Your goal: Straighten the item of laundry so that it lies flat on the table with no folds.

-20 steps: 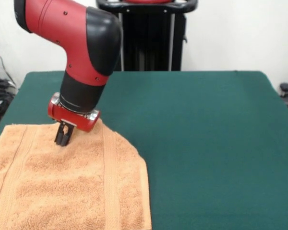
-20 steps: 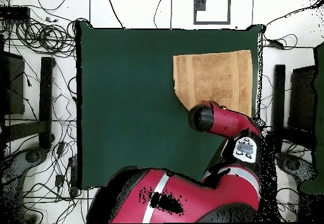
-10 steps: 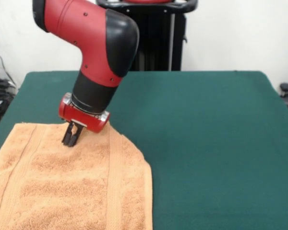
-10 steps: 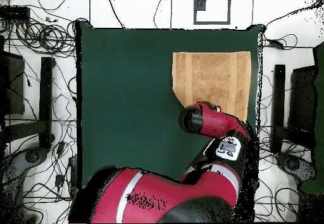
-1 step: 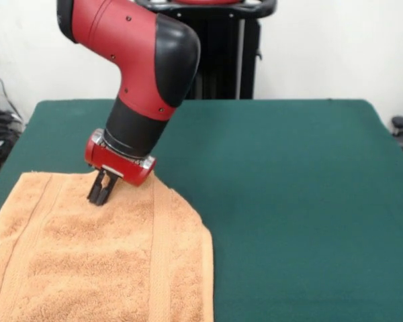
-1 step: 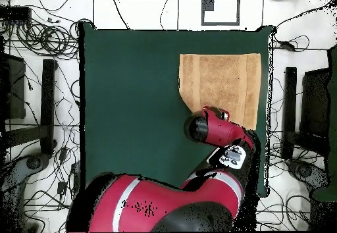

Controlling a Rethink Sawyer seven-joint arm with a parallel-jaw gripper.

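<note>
The item of laundry [image 5: 87,261], a peach terry towel with woven bands, lies spread on the near left of the green table [image 5: 289,188]. Its far right corner is cut off along a slanted edge, as if folded under. My gripper [image 5: 98,196] points down on the towel just inside its far edge, its dark fingers pinched together in the cloth. In the overhead view the towel [image 6: 220,79] lies at the upper right of the table [image 6: 131,99], and the arm's red elbow [image 6: 209,128] hides the gripper.
The towel's near end runs off the bottom of the front view, close to the table's left edge. Bare green felt stretches to the right. Cables and stands [image 6: 49,99] surround the table on the floor.
Over the last second the gripper moved right and slightly away from the camera, and the towel slid the same way. In the last half second almost nothing moved.
</note>
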